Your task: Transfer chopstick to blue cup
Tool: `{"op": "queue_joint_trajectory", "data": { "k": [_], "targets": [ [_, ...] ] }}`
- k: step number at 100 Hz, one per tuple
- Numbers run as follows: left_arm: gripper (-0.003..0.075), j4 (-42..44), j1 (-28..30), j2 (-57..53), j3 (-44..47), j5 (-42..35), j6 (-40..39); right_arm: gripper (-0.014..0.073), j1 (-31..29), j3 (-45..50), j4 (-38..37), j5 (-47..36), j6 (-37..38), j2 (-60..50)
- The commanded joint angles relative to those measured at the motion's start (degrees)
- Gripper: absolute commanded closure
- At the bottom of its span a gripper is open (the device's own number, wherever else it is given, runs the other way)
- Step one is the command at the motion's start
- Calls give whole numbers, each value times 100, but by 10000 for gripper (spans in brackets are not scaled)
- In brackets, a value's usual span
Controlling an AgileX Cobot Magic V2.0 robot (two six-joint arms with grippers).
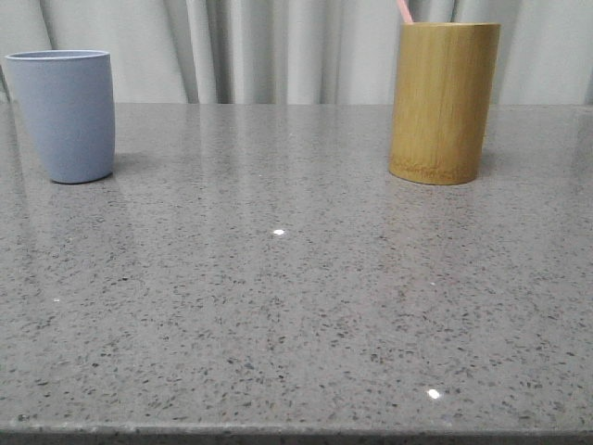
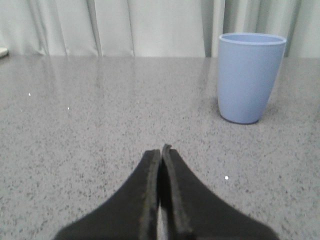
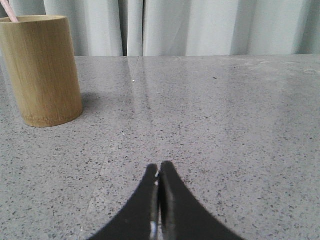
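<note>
From the front I see the blue cup far left and the bamboo holder far right; only the chopstick tip pokes out, cropped by the frame. On my left wrist camera, the left gripper is pinched together, empty, near the cup. On my right wrist camera, the right gripper is likewise closed on nothing.

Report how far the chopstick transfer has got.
Nothing looks done yet: the chopstick stands in the bamboo holder, only its pink tip showing above the rim. Nothing is in hand: the left gripper and right gripper are both shut and empty, low over the table. Left: pull the chopstick out and drop it in the blue cup.
</note>
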Motion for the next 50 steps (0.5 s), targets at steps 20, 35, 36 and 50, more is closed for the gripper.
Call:
{"op": "queue_joint_trajectory", "data": {
  "k": [20, 35, 36, 50],
  "targets": [
    [739, -389, 7, -199, -91, -573, -33, 699, -12, -131, -62, -344, -34, -119],
    [739, -581, 7, -44, -549, -319, -33, 699, -12, -528, 271, 135, -34, -7],
    [739, -581, 7, -17, -586, -254, -33, 699, -12, -548, 324, 149, -34, 18],
    [739, -569, 7, 448, -1365, 363, -33, 694, -12, -1113, 430, 575, -34, 456]
  ]
}}
